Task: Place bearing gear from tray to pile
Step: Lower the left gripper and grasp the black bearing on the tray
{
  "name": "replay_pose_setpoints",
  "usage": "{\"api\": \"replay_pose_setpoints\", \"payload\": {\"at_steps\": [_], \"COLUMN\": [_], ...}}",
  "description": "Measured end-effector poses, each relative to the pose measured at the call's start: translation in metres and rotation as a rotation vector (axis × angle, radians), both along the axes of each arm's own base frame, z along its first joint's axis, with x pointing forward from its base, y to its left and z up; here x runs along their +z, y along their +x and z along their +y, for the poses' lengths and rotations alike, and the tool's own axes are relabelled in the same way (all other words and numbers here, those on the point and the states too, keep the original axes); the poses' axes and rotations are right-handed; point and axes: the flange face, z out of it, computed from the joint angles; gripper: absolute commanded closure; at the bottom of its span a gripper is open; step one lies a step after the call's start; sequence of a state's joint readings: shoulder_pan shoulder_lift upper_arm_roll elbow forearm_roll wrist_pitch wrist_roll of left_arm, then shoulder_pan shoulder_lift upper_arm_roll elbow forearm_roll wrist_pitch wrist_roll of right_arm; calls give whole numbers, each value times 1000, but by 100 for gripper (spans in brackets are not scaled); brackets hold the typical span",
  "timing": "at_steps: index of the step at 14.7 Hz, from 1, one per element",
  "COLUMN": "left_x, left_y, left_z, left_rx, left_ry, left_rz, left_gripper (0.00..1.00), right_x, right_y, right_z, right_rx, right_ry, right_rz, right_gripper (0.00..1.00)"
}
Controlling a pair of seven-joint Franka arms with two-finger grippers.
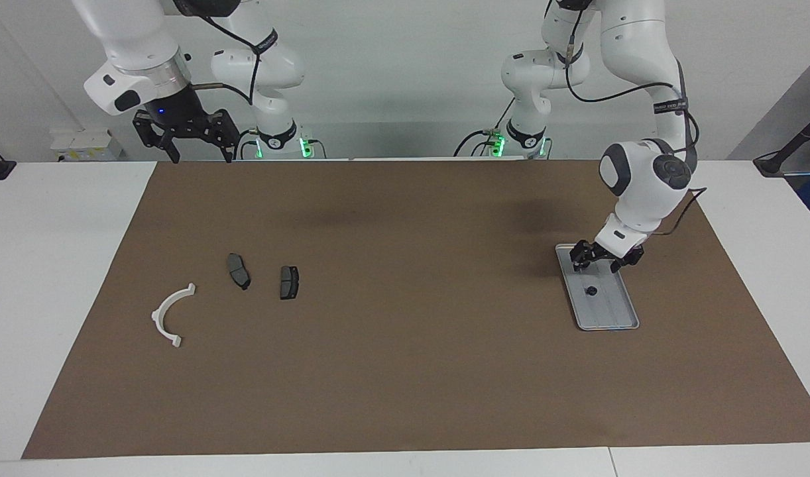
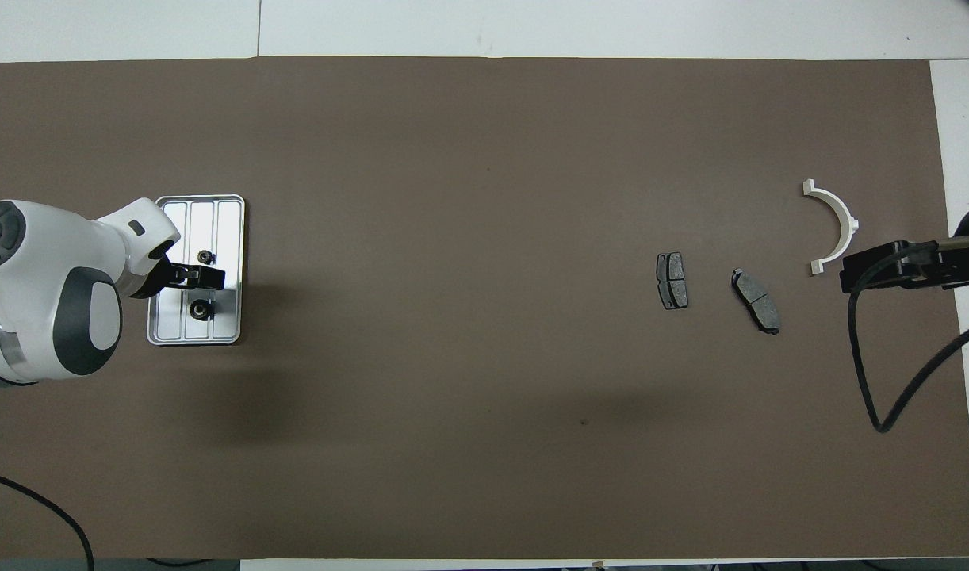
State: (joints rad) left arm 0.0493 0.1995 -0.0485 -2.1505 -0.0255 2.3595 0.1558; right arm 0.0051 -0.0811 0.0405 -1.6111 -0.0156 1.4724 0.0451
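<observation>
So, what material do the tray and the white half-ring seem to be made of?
The tray looks like bare metal: silver-grey, slightly glossy, with pressed ribs. The white half-ring looks like matte moulded plastic, though appearance alone cannot confirm it.

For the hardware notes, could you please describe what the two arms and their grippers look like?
Both arms are glossy white with rounded joints, dark grey round joint caps and black bands. Black cables run along them. The left gripper and right gripper are black, skeletal two-finger linkages. Green lights glow at the bases.
</observation>
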Motion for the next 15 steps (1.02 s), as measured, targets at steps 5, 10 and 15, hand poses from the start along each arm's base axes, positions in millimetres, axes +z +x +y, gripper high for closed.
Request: {"api": "replay_pose_setpoints", "payload": {"at_steps": [5,10,15], "left_x": [-9,-18,-10], "left_y": [-3,-14,-17], "left_z": [0,0,0], "left_rx": [-12,-13,-14], "left_ry": [0,-2,-1], "left_rz": [20,84,98], "left_gripper": [1,2,7], "right_x": [0,0,0], "right_y": [0,0,0], "right_z": [-2,-5,-8], "right_rx": [-6,-12,-17], "right_ry": [0,0,0], "right_rz": [0,0,0], "right_gripper": [0,0,0]}}
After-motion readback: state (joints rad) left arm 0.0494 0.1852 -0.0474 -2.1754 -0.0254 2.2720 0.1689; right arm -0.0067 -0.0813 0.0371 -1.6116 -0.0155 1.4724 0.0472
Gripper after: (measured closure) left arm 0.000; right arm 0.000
